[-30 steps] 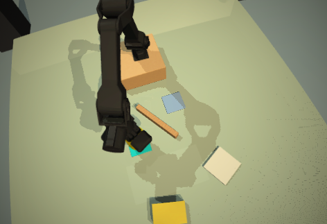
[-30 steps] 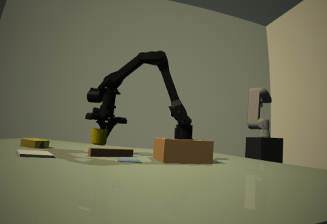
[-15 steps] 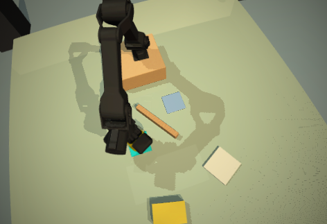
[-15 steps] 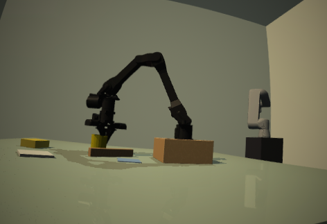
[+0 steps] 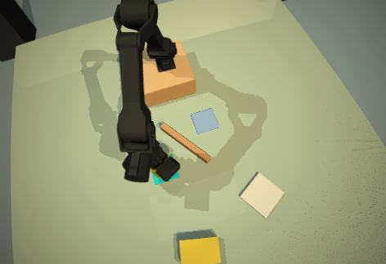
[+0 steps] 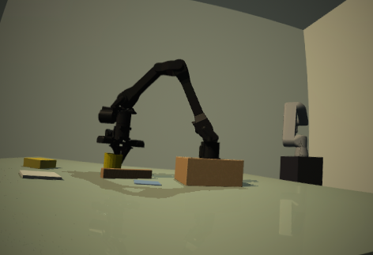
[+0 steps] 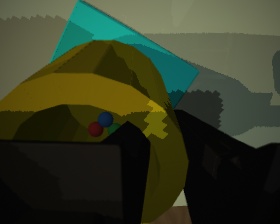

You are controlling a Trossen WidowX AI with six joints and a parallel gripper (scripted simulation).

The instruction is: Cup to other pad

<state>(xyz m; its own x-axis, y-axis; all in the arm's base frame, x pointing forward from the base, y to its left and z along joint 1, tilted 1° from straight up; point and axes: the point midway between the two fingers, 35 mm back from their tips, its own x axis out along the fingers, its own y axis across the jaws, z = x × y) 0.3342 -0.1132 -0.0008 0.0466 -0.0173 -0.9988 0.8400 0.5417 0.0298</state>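
Pale green surface [image 5: 82, 220] [image 6: 197, 220] [image 7: 216, 15], grey wall [image 6: 79, 54] behind. Pincer [image 5: 161, 164] [image 6: 122, 159] [image 7: 160, 118] pinching wall of yellow cup [image 5: 154, 172] [image 6: 112, 160] [image 7: 101, 90] at teal pad [image 5: 173, 176] [image 7: 183, 75], marbles [image 7: 105, 120] inside. Wooden bar [image 5: 186, 143] [image 6: 126, 174] near; wider gap toward cream slab [image 5: 262, 194] [image 6: 40, 174].

The long orange-brown bar [image 5: 185, 142] [image 6: 126, 174] looks like matt wood; the pale green tabletop [image 5: 82, 220] [image 6: 197, 220] looks smooth and faintly glossy.
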